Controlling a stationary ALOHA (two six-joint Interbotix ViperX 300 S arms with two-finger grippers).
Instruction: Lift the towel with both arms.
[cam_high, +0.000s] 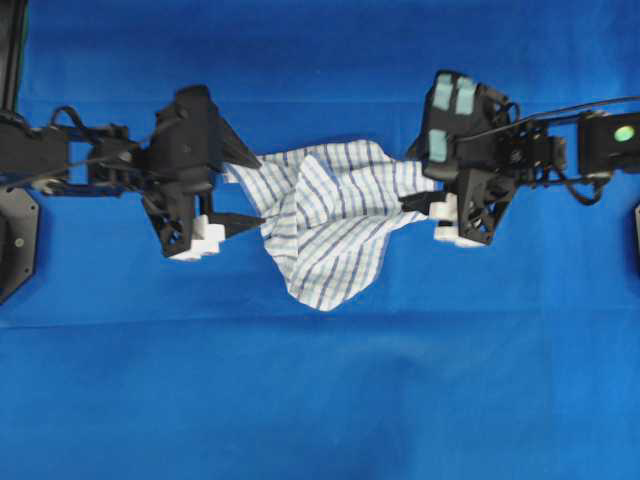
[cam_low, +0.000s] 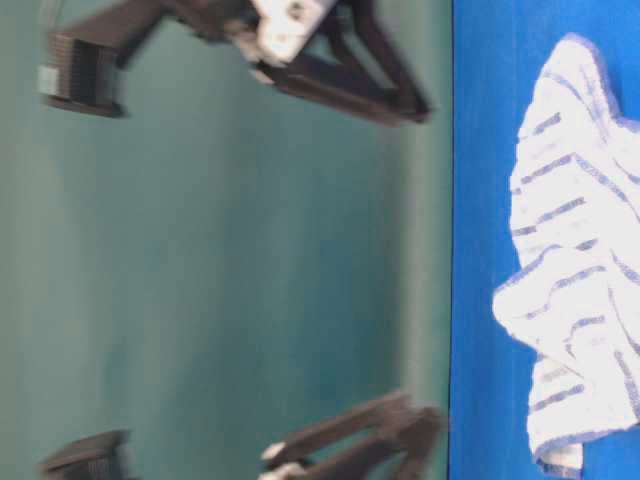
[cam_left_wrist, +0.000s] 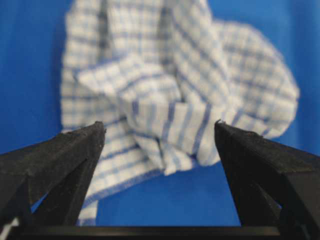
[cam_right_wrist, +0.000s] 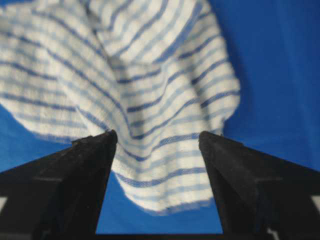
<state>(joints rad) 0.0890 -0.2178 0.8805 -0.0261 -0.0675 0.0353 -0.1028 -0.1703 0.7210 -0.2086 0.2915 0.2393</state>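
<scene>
The towel (cam_high: 325, 215), white with thin blue stripes, lies crumpled on the blue cover between the two arms. My left gripper (cam_high: 258, 190) is open at the towel's left edge, one finger on each side of that edge. In the left wrist view the left gripper (cam_left_wrist: 159, 125) is spread wide, with folds of the towel (cam_left_wrist: 175, 85) just ahead of its tips. My right gripper (cam_high: 408, 180), the one with pale green tape, is open at the right edge. In the right wrist view a corner of the towel (cam_right_wrist: 150, 165) reaches in between the spread right gripper (cam_right_wrist: 157, 135).
The blue table cover (cam_high: 320, 400) spreads round the towel on all sides. A black arm base (cam_high: 15, 240) sits at the left edge. In the table-level view the towel (cam_low: 580, 260) rests on the cover, with a green wall (cam_low: 200, 250) behind.
</scene>
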